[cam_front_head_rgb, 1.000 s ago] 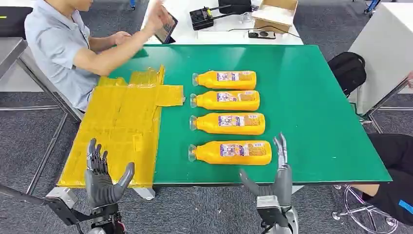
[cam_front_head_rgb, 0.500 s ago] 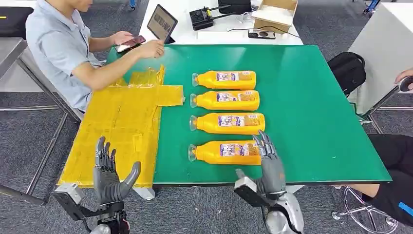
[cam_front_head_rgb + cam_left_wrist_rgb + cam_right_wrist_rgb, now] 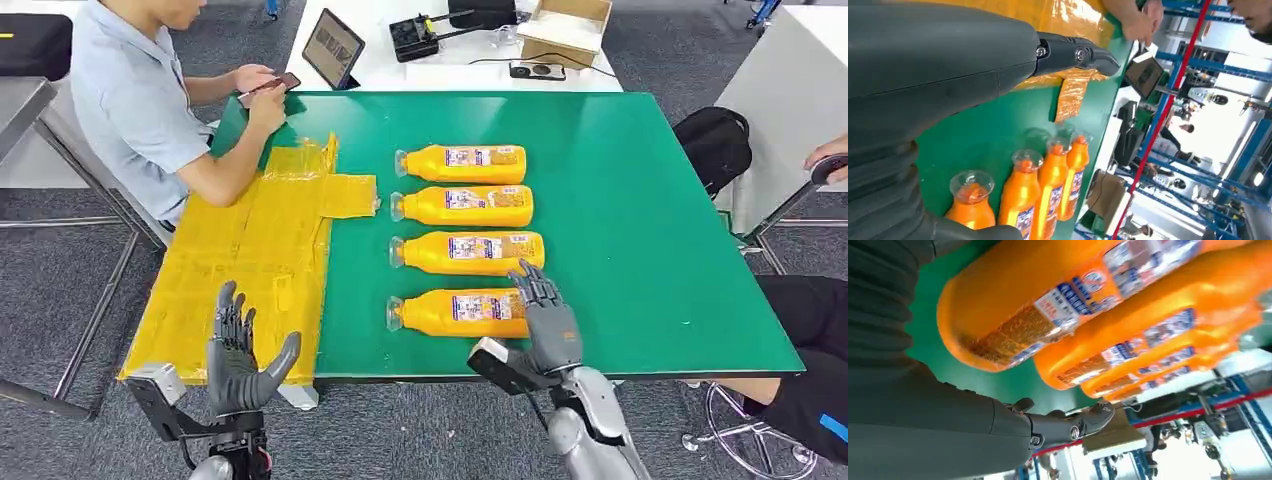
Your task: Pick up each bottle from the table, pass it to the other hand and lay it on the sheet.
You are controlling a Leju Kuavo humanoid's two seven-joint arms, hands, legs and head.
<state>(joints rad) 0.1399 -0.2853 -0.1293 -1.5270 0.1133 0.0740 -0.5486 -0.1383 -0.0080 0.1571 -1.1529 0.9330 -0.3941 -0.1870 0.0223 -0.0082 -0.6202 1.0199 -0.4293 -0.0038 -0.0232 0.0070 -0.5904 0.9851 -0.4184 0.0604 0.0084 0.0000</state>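
Your green-topped bench (image 3: 640,200) carries everything. On its left side lies the yellow crinkled plastic sheet (image 3: 250,260), and nothing rests on it — so by what you can see, no bottle has been delivered and the whole job is ahead of you. A seated person in a grey shirt (image 3: 130,110) leans on the far corner of that sheet.

To the right of the sheet, four orange plastic bottles lie on their sides in a column, caps toward the sheet. The nearest orange bottle (image 3: 460,312) is the one being reached for: your right hand (image 3: 545,318) reaches over its base end, fingers (image 3: 530,285) apart and not yet clamped — whether they touch it, you cannot tell.

Your left hand (image 3: 240,355) waits upright above the bench's near edge, fingers spread, holding nothing.
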